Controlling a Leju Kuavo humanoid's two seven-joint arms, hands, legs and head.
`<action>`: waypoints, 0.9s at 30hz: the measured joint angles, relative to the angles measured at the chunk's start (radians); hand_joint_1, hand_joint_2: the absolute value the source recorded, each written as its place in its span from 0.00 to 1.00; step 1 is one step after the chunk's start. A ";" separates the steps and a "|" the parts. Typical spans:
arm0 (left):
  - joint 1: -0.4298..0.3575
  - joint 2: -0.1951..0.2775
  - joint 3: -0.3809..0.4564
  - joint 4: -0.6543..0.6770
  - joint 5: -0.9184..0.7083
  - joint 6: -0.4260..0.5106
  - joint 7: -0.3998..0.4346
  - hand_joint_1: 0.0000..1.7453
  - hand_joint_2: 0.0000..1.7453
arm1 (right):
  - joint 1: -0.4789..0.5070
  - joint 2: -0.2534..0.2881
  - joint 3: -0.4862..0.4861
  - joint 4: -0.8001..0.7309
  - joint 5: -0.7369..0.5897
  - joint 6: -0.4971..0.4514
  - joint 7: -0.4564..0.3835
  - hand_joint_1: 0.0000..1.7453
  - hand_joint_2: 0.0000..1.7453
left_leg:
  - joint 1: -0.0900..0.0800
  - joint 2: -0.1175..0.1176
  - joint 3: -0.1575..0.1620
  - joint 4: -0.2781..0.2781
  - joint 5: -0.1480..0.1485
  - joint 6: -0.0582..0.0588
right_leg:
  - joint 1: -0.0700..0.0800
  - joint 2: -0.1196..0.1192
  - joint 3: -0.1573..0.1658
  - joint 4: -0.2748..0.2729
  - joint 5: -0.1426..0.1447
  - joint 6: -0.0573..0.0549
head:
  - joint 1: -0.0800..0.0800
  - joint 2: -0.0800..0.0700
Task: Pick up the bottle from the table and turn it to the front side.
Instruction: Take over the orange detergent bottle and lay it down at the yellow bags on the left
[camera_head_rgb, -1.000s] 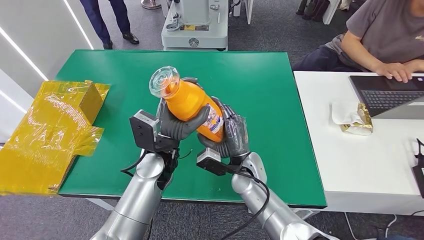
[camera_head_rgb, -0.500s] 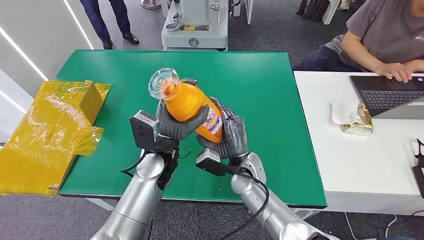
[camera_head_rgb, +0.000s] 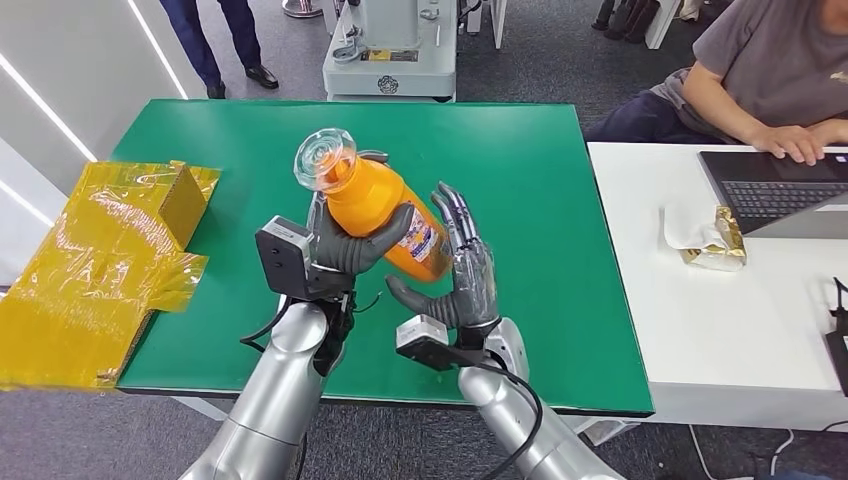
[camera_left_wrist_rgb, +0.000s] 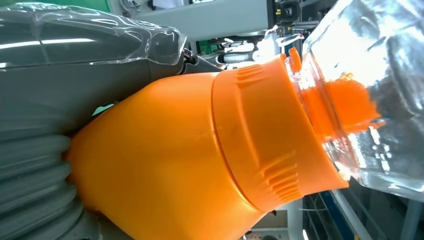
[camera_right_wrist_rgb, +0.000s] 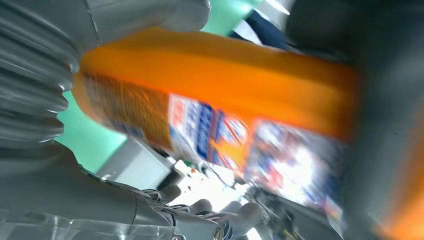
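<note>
The left hand (camera_head_rgb: 355, 245) holds the orange bottle (camera_head_rgb: 385, 215) up in the air above the green surface (camera_head_rgb: 520, 180). Its fingers (camera_head_rgb: 385, 240) are wrapped tight around the middle of the bottle. The bottle is tilted, with its clear cap (camera_head_rgb: 325, 160) pointing up and to the far left. The label (camera_head_rgb: 428, 240) with blue and red marks is on the lower part, on the right side.

The right hand (camera_head_rgb: 462, 280) is just to the right of the bottle, near its lower end. Its fingers (camera_head_rgb: 455, 215) are spread apart and point up, and it grips nothing. I cannot tell if its palm touches the bottle.

In the left wrist view the orange bottle (camera_left_wrist_rgb: 190, 160) is very close, with the clear cap (camera_left_wrist_rgb: 375, 90) over an orange neck. In the right wrist view the bottle (camera_right_wrist_rgb: 215, 95) looks blurry, and the label (camera_right_wrist_rgb: 210, 132) faces the camera.

A box covered in shiny yellow tape (camera_head_rgb: 100, 265) lies at the left edge of the green surface. To the right is a white surface (camera_head_rgb: 740, 320) with a laptop (camera_head_rgb: 780, 190) and a small gold packet (camera_head_rgb: 715, 240). A person (camera_head_rgb: 760, 80) sits there with a hand on the laptop
</note>
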 joint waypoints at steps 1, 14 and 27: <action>0.000 0.000 0.004 0.000 -0.003 0.004 0.000 1.00 1.00 | 0.023 0.000 -0.005 -0.044 0.005 0.000 0.000 0.00 1.00 | 0.000 0.000 0.000 0.000 0.000 0.000 | 0.000 0.000 0.000 0.000 0.000 0.000 | 0.000 0.000; -0.016 0.049 0.076 0.030 -0.128 0.186 0.006 1.00 1.00 | 0.315 0.000 -0.033 -0.551 0.017 0.000 -0.006 0.00 1.00 | 0.000 0.000 0.000 -0.001 -0.001 -0.001 | 0.000 0.000 0.000 0.000 -0.001 0.000 | 0.000 0.000; -0.084 0.192 0.109 0.132 -0.422 0.548 0.036 1.00 1.00 | 0.426 -0.013 -0.033 -0.659 -0.009 0.000 -0.006 0.00 1.00 | 0.000 0.000 0.000 -0.001 0.000 -0.001 | 0.000 0.000 0.000 0.000 -0.001 0.000 | 0.000 0.000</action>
